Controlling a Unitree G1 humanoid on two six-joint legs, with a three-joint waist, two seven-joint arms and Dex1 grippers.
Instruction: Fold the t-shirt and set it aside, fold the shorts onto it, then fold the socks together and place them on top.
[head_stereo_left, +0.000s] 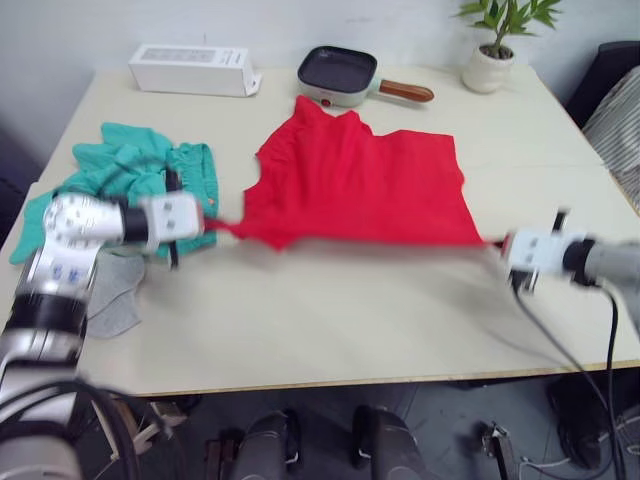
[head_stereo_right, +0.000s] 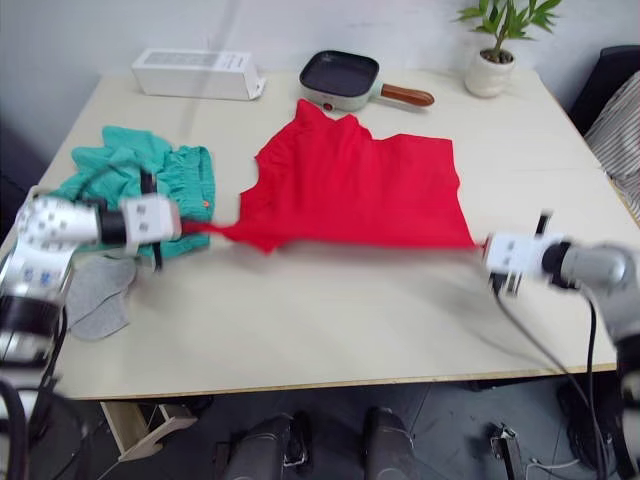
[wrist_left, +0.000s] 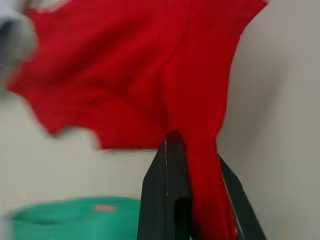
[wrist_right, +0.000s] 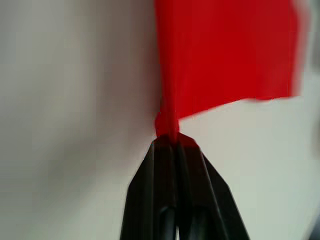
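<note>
- Table (head_stereo_left: 330, 330): pale wood-coloured top, made of two sections with a seam on the right side.
- Wall (head_stereo_left: 60, 30): plain, light grey-white, just behind the table's far edge.
- Floor (head_stereo_left: 440, 430): dark grey, visible below the near edge.
- Chair (head_stereo_left: 612, 75): dark, at the far right; striped fabric (head_stereo_left: 620, 125) lies over it.
- Light: even and soft, with faint shadows.

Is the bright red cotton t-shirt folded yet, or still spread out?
Spread, not folded: the bright red cotton t-shirt lies open on the table, its near edge pulled taut between the left gripper and right gripper.
</note>
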